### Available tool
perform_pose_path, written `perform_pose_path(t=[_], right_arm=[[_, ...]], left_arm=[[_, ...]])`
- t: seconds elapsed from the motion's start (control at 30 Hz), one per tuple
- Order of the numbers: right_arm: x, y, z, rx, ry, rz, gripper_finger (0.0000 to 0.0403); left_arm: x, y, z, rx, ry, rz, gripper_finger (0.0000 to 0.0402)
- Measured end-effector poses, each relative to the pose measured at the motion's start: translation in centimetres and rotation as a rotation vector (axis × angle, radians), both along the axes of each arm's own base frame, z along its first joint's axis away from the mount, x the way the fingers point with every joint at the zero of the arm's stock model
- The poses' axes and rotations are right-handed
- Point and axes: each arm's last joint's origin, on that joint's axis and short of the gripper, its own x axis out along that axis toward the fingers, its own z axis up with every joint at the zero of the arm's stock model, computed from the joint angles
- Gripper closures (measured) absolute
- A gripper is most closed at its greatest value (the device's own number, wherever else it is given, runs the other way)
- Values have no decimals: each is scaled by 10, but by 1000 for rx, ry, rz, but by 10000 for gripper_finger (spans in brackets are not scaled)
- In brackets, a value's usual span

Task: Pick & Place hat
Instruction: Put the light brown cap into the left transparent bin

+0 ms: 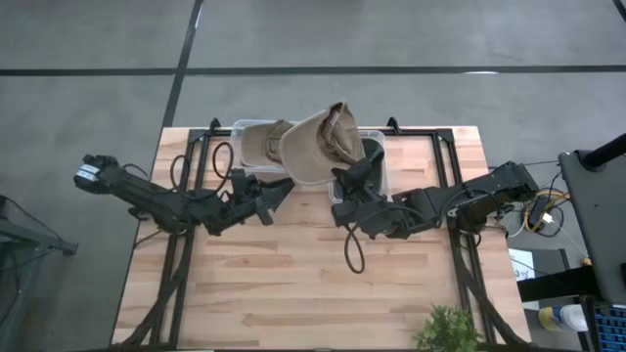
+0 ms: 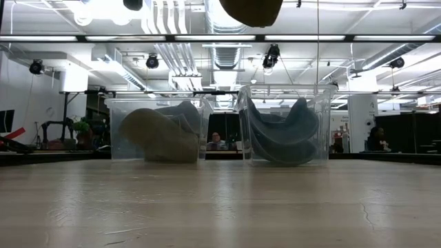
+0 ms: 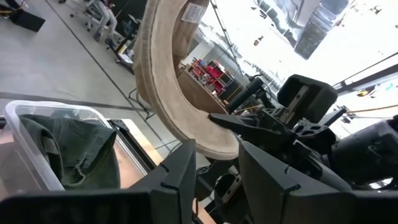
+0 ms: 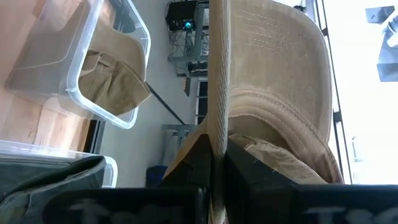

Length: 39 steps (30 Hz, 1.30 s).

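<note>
A tan brimmed hat [image 1: 313, 147] is held high in the air over the gap between two clear bins at the table's far edge. Only its underside [image 2: 251, 10] shows at the top of the low view. My right gripper [image 1: 357, 174] is shut on its brim. My left gripper [image 1: 282, 188] hovers open just left of the hat, and its wrist view looks past its fingers [image 3: 180, 174] at the brim [image 3: 161, 81] without touching it. The left bin [image 1: 240, 127] holds tan hats [image 2: 162, 134]; the right bin [image 1: 383, 142] holds dark hats [image 2: 282, 134]. My right gripper [image 4: 217, 165] pinches the hat's brim [image 4: 219, 124] between its two fingers, and the brim runs edge-on between them. The fingers come from the table's right side toward the far edge. The hat is lifted clear of the table and bins, with its crown [image 4: 280, 81] to one side of the fingers.
A cable loop [image 1: 352, 249] hangs under the right arm over the table's middle. A potted plant [image 1: 445, 328] stands at the near right corner. Bare wood [image 1: 274, 293] lies on the near half of the table. People sit in the room beyond the bins [image 2: 217, 141].
</note>
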Motion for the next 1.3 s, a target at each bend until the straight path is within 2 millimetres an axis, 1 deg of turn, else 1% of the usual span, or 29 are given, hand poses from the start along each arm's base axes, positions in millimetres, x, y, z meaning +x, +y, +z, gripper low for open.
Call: perform_pose_path(t=[0.13, 0.5, 0.6, 0.87, 0.93, 1.07, 1.17, 1.3], right_arm=[[-1, 4, 1, -14, -13, -10, 391], [-1, 4, 3, -45, -5, -30, 391], [-1, 3, 3, -51, -5, -41, 391], [-1, 3, 1, -51, -1, -44, 391], [-1, 4, 0, -49, -1, -44, 391], [-1, 5, -4, -46, 2, -43, 391], [-2, 6, -10, -52, 17, -43, 391], [-2, 5, -12, -61, 14, -65, 391]], left_arm=[[0, 0, -1, -1, 6, -6, 282], [1, -1, -3, -11, 11, -24, 282], [1, -2, -4, 4, 25, -60, 282], [4, 1, -16, 1, 64, -119, 282], [4, 2, -18, -19, 48, -120, 282], [1, 4, -11, -31, -43, -116, 281], [0, 5, -8, -24, -57, -110, 269], [1, 7, -12, -35, -30, -101, 236]])
